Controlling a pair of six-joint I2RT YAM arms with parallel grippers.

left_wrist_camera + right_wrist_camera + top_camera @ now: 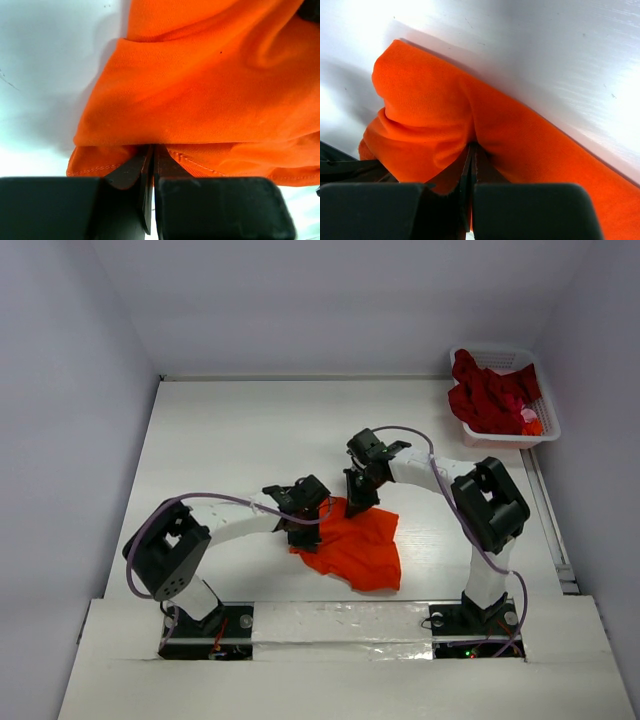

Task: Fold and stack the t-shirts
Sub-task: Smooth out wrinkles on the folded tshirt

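Observation:
A bright orange t-shirt (355, 545) lies crumpled on the white table in front of the arms. My left gripper (300, 536) is shut on its left edge; in the left wrist view the jaws (152, 150) pinch the hemmed edge of the orange t-shirt (200, 90). My right gripper (356, 508) is shut on the shirt's top edge; in the right wrist view the closed jaws (472, 147) bite into a fold of the orange t-shirt (425, 115). Several darker red t-shirts (490, 395) are heaped in the basket at the back right.
A white plastic lattice basket (548, 425) stands at the table's far right corner. Grey walls enclose the table on three sides. A white board with tape (340, 625) covers the near edge between the arm bases.

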